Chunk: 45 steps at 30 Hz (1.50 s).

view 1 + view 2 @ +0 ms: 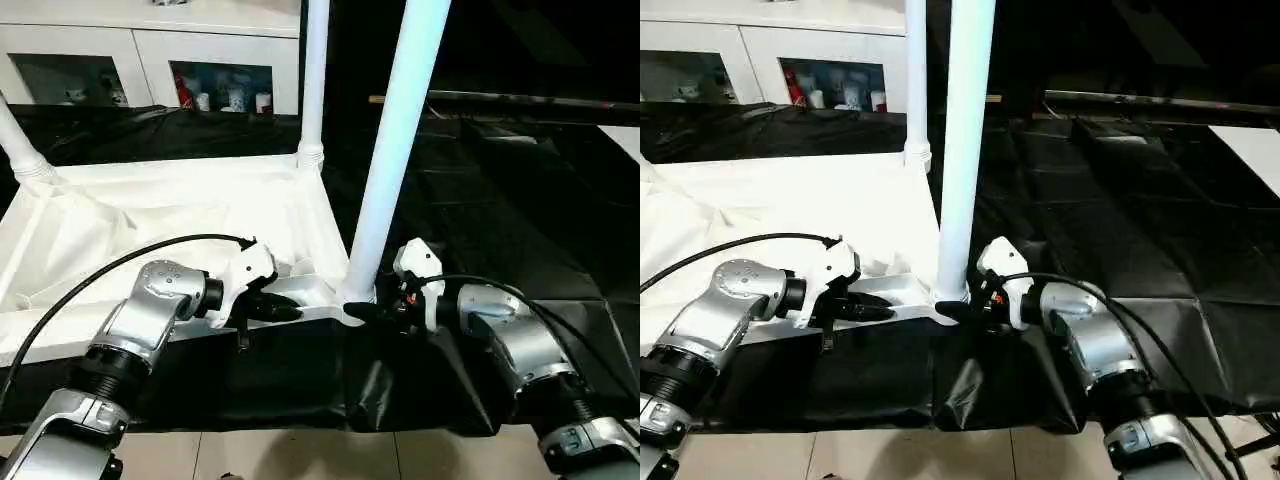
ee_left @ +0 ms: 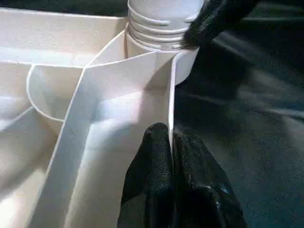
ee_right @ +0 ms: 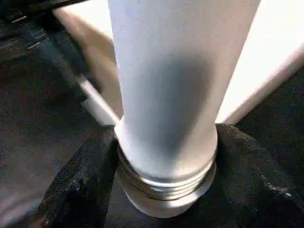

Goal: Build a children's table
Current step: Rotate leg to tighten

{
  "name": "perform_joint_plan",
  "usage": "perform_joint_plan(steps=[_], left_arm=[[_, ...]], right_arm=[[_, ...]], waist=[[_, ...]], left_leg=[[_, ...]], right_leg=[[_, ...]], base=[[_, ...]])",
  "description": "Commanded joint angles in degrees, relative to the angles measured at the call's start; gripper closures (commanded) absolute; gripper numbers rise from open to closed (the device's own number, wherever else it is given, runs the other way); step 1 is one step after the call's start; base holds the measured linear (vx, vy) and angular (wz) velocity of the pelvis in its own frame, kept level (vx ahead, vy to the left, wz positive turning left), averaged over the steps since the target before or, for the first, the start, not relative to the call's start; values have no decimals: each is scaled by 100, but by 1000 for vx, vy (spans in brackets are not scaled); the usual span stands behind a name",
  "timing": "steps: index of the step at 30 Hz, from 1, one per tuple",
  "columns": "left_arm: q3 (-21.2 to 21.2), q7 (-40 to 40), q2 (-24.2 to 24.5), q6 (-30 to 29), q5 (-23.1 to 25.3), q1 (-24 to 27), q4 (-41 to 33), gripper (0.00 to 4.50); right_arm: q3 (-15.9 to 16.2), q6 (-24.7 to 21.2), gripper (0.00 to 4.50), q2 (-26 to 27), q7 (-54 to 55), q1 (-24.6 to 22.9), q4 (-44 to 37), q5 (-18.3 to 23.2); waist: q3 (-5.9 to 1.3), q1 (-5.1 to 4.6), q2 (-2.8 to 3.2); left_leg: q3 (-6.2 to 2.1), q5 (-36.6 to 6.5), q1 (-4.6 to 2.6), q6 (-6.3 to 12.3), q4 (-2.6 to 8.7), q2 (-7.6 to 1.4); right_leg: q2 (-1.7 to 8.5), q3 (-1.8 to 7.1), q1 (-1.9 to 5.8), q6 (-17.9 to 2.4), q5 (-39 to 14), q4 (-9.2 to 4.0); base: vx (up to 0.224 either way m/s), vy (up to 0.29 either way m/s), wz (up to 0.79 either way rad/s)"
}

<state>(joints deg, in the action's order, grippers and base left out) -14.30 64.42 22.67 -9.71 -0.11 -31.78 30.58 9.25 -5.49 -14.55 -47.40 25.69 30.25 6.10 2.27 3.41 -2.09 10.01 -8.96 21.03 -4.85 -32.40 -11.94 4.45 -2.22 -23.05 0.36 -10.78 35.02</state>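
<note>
The children's table top (image 1: 150, 210) lies upside down on the black cloth, white, with ribs and round corner sockets. Three white legs stand upright in its sockets: one at the far left (image 1: 18, 140), one at the far right (image 1: 315, 80) and one at the near right corner (image 1: 395, 150). My left gripper (image 1: 295, 312) is shut on the top's thin near rim wall, its fingers (image 2: 152, 180) pinching it just beside that corner. My right gripper (image 1: 945, 308) clasps the ribbed base of the near right leg (image 3: 166, 118), with a finger (image 3: 80, 185) on each side.
The black-draped big table (image 1: 480, 220) stretches to the right and back, and its front edge hangs just below my grippers over a tiled floor (image 1: 300, 455). A white glass-door cabinet (image 1: 150, 60) stands behind. A dark bar (image 1: 500, 97) lies at the back right.
</note>
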Motion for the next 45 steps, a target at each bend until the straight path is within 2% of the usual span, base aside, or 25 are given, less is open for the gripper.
perform_joint_plan(steps=[1, 2, 3, 4, 5, 7, 10, 12, 13, 14, 15, 19, 22, 23, 24, 26, 29, 30, 31, 32, 33, 34, 37, 43, 45], left_arm=[[-52, -599, -345, -20, 109, -11, 359, 450], [-33, -835, -453, -35, 160, -69, 475, 450], [-27, -1286, -730, -104, 248, -213, 702, 450], [-29, -1354, -775, -112, 263, -237, 736, 450], [-33, -1706, -1043, -204, 314, -386, 912, 450], [-36, -1947, -1208, -261, 352, -496, 1019, 450], [-125, -2048, -1348, -150, 464, -621, 1155, 450], [-147, -2022, -1371, -73, 509, -655, 1209, 450], [-160, -1992, -1356, -33, 531, -656, 1226, 450], [-156, -1973, -1333, 0, 545, -650, 1241, 450], [-144, -1927, -1288, 38, 556, -632, 1257, 450], [-124, -1846, -1190, 119, 559, -610, 1289, 450], [-88, -1643, -1011, 229, 518, -553, 1257, 450], [-73, -1540, -931, 267, 494, -521, 1221, 450], [-44, -1432, -852, 313, 469, -489, 1192, 450], [2, -988, -661, 473, 334, -378, 1076, 450], [1, -579, -478, 509, 222, -267, 919, 450], [-6, -396, -396, 503, 170, -221, 842, 450], [-53, 44, -219, 518, 46, -108, 630, 450], [-59, 88, -202, 520, 33, -97, 608, 450], [-79, 291, -122, 463, -41, -39, 481, 450], [-95, 515, -39, 322, -149, 30, 301, 450], [-114, 725, 53, 235, -243, 108, 126, 450], [-109, 816, 77, 162, -259, 164, 7, 450], [-124, 834, 95, 113, -286, 197, -75, 450]], right_arm=[[-102, -27, 174, 168, 889, 62, 449, -265], [-157, -22, 174, 279, 1221, 85, 582, -315], [-425, -136, 175, 650, 2119, 166, 867, -272], [-468, -153, 175, 711, 2255, 179, 909, -260], [-669, -187, 175, 1047, 2932, 265, 1118, -191], [-700, -129, 175, 1224, 3299, 335, 1230, -229], [-547, 78, 175, 1360, 3491, 480, 1407, -425], [-483, 255, 175, 1382, 3391, 542, 1485, -473], [-507, 344, 140, 1383, 3291, 559, 1499, -426], [-564, 417, 140, 1378, 3155, 566, 1490, -343], [-654, 504, 106, 1358, 3014, 577, 1465, -250], [-723, 601, 79, 1285, 2827, 611, 1425, -178], [-668, 683, 54, 1001, 2354, 608, 1232, -128], [-619, 645, 49, 846, 2173, 592, 1126, -150], [-564, 600, 41, 665, 1944, 566, 1015, -196], [-434, 422, 41, 237, 1220, 446, 674, -187], [-273, 269, 41, -107, 456, 279, 304, -77], [-187, 216, 41, -245, 141, 204, 143, -26], [-41, 144, 41, -473, -387, 89, -122, 73], [-31, 139, 41, -489, -430, 83, -140, 80], [27, 135, 41, -561, -634, 53, -223, 112], [59, 104, 41, -575, -750, 61, -238, 146], [151, 37, 41, -614, -946, 52, -337, 157], [257, 40, 41, -520, -969, 118, -267, 53], [282, 27, 41, -500, -1005, 120, -276, 52]], waist=[[-271, 0, -31], [-275, -9, -37], [-265, -26, -48], [-261, -33, -33], [-260, -39, -52], [-270, -42, -46], [-283, -39, -39], [-286, -25, -41], [-282, -24, -44], [-288, -20, -46], [-288, -16, -48], [-287, -9, -38], [-298, 0, -47], [-297, 2, -78], [-298, 21, -65], [-295, 41, -80], [-306, 22, -60], [-313, 34, -14], [-314, 34, -38], [-320, 35, -42], [-328, 27, -8], [-326, 16, -17], [-306, 13, 1], [-288, 20, -3], [-297, 31, -38]], left_leg=[[25, -1616, -62, -3, 355, -75], [17, -1681, -70, -46, 363, -76], [5, -1853, -75, -121, 368, -61], [4, -1948, -92, -133, 371, -62], [-14, -2050, -92, -156, 379, -53], [-27, -2110, -103, -176, 381, -55], [-22, -2129, -83, -135, 380, -48], [-15, -2102, -66, -76, 376, -44], [-16, -2104, -62, -65, 379, -48], [-16, -2084, -56, -46, 378, -49], [-13, -2067, -55, -19, 379, -53], [-10, -2000, -40, 20, 383, -57], [-5, -1930, -30, 59, 375, -60], [6, -1875, -27, 81, 369, -61], [0, -1817, -25, 106, 369, -64], [11, -1712, -14, 172, 359, -62], [13, -1552, 7, 204, 354, -69], [6, -1525, -9, 207, 353, -73], [21, -1460, -18, 253, 333, -82], [16, -1370, 4, 306, 334, -85], [17, -1347, -15, 327, 332, -89], [26, -1339, -15, 336, 331, -88], [28, -1466, -40, 283, 345, -109], [20, -1706, -51, 117, 370, -102], [16, -1626, -45, 124, 366, -104]], right_leg=[[278, 176, 200, -1015, -1779, -477], [278, 174, 201, -976, -1893, -485], [275, 172, 182, -845, -2222, -521], [284, 184, 146, -819, -2336, -534], [287, 171, 152, -742, -2546, -561], [292, 167, 136, -668, -2654, -580], [273, 164, 139, -650, -2399, -572], [277, 168, 145, -656, -2303, -577], [280, 167, 147, -656, -2293, -576], [276, 167, 159, -664, -2238, -565], [274, 168, 159, -679, -2184, -562], [274, 167, 175, -748, -2055, -549], [269, 162, 192, -788, -1925, -535], [275, 166, 190, -816, -1886, -535], [277, 159, 207, -842, -1854, -526], [270, 162, 231, -844, -1731, -520], [273, 169, 243, -893, -1541, -489], [271, 168, 252, -932, -1458, -482], [260, 177, 244, -1026, -1208, -464], [256, 172, 273, -1100, -990, -428], [249, 166, 258, -1192, -846, -410], [247, 166, 256, -1231, -814, -414], [259, 168, 234, -1293, -1001, -425], [264, 177, 214, -1134, -1478, -464], [272, 178, 225, -1119, -1408, -445]], base=[[0, 0, 0], [0, 0, 0], [0, 0, 0], [0, 0, 0], [0, 0, 0], [0, 0, 0], [0, 0, 0], [0, 0, 0], [0, 0, 0], [0, 0, 0], [0, 0, 0], [0, 0, 0], [0, 0, 0], [0, 0, 0], [0, 0, 0], [0, 0, 0], [0, 0, 0], [0, 0, 0], [0, 0, 0], [0, 0, 0], [0, 0, 0], [0, 0, 0], [0, 0, 0], [0, 0, 0], [0, 0, 0]])
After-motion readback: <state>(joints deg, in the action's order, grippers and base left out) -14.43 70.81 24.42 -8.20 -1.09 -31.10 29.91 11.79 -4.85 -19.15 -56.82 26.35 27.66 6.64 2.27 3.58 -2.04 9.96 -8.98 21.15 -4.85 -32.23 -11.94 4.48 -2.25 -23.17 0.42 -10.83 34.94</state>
